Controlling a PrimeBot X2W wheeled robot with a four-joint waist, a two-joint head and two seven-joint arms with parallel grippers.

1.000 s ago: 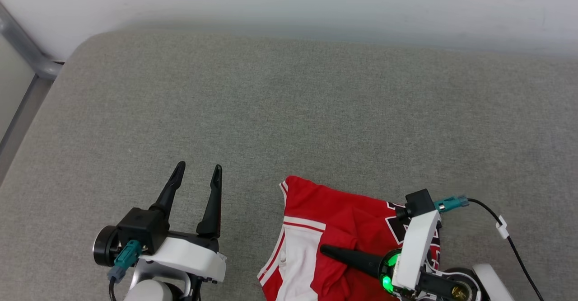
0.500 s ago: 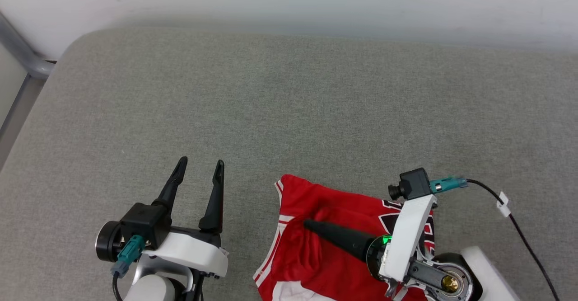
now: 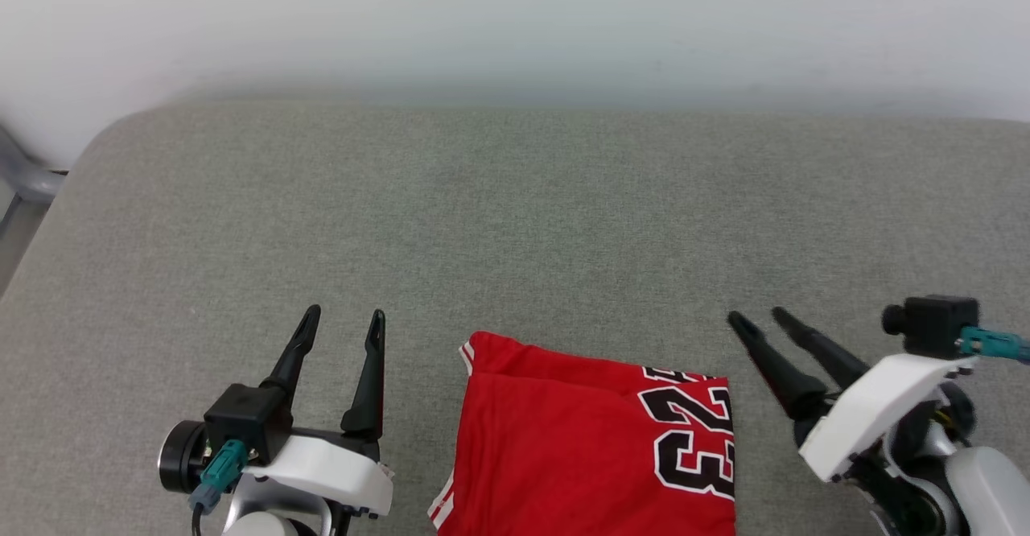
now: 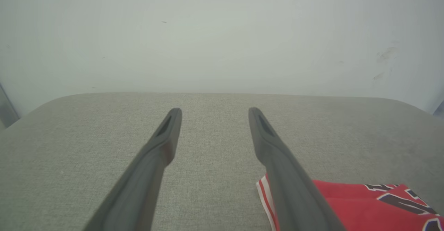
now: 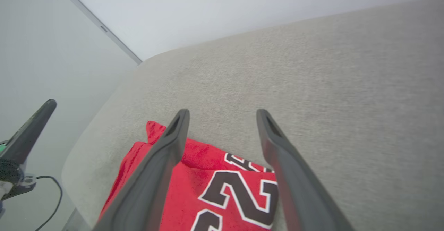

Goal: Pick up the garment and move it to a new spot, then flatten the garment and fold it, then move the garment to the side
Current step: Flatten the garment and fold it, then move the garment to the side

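While the left gripper [image 3: 344,313] and right gripper [image 3: 756,316] sat with jaws apart and empty, the garment [image 3: 579,447] lay folded flat on the grey cushion [image 3: 515,222] between them. "23" faced up, nearer the right gripper; fabric touched neither.

The garment [image 3: 563,447], a red jersey, lies folded flat into a rectangle at the near edge of the grey cushion [image 3: 515,222]. A black, white-outlined 23 marks its right end, and striped trim its left corners.
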